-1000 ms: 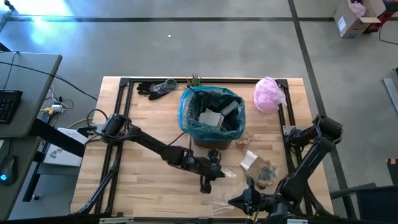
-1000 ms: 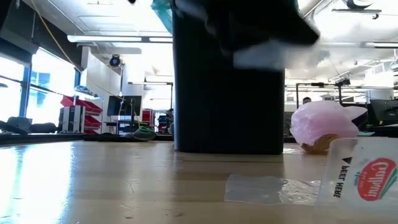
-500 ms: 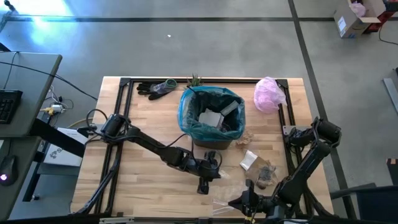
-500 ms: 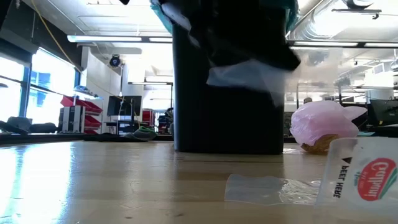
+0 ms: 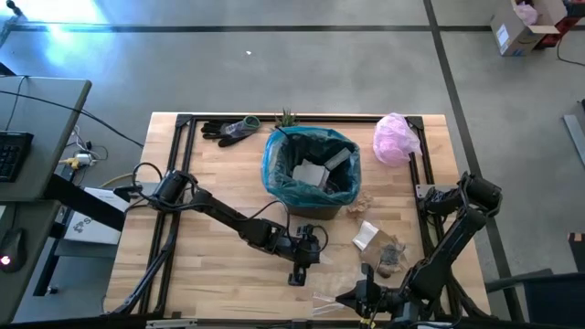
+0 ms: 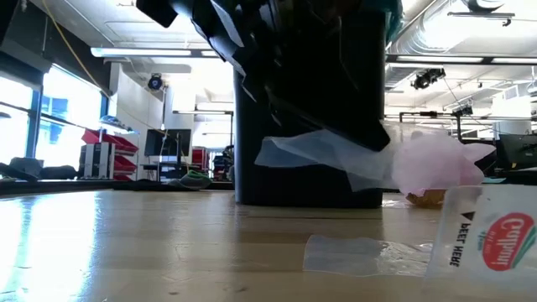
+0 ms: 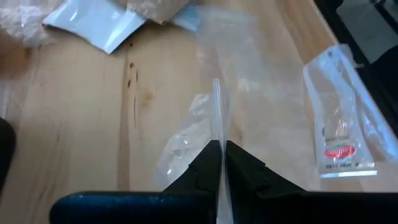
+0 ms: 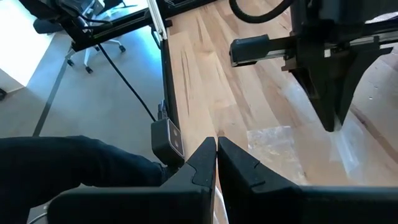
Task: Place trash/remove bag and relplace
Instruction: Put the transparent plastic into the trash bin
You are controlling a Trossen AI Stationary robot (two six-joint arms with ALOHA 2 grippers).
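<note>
My left gripper (image 5: 298, 270) hovers over the table's near middle, in front of the dark bin (image 5: 312, 170) lined with the teal bag (image 5: 274, 163), and is shut on a clear plastic wrapper (image 6: 331, 157). Grey and white trash lies inside the bin. More trash lies on the wood to the right: a white scrap (image 5: 366, 236), a brownish lump (image 5: 391, 257), and clear wrappers (image 5: 329, 302) by the near edge. A wrapper with a red logo (image 7: 339, 140) stands propped up. My right gripper (image 8: 216, 148) is shut on nothing, raised at the near edge. My left gripper pinches the clear wrapper between its two fingers (image 7: 208, 163), coming from above and pointing down. A thin edge of the film (image 7: 216, 109) stands out past the fingertips. The wrapper hangs slack below the gripper, lifted clear of the table (image 6: 361, 172).
A pale pink bag (image 5: 395, 138) sits at the far right corner. Dark gloves (image 5: 228, 130) and a small green plant (image 5: 286, 117) lie behind the bin. A black frame (image 5: 174, 183) runs around the table. Bare wood lies left of the bin.
My left gripper has shifted a little toward the table's left while keeping its hold. In the low view the wrapper has come down from near the bin's top and now hangs spread out in front of the bin's lower half.
</note>
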